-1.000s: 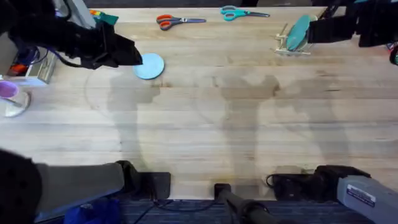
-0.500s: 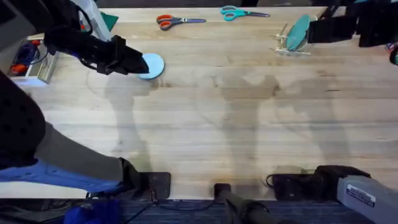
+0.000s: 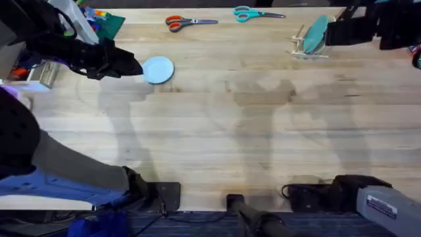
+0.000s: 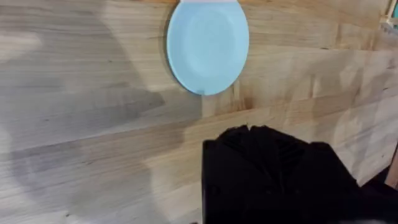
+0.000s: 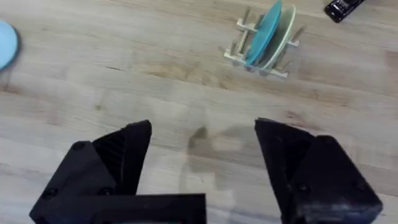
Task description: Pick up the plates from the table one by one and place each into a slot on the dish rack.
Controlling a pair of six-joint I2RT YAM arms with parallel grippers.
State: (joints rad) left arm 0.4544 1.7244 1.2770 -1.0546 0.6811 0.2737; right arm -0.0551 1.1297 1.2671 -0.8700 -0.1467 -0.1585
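The left tool (image 4: 267,162) shows as one dark mass, its gap indiscernible.

Two pairs of scissors lie at the far edge of the wooden surface. The pair with orange-red handles (image 3: 175,23) sits left of the middle, blades pointing right. The pair with teal handles (image 3: 246,12) lies just to its right, well apart from it, blades also pointing right. Near the far left corner there is a dark green item (image 3: 110,21) with small colourful bits on it. A small black object (image 5: 343,7), perhaps a stapler, lies beyond the pegged wooden stand.
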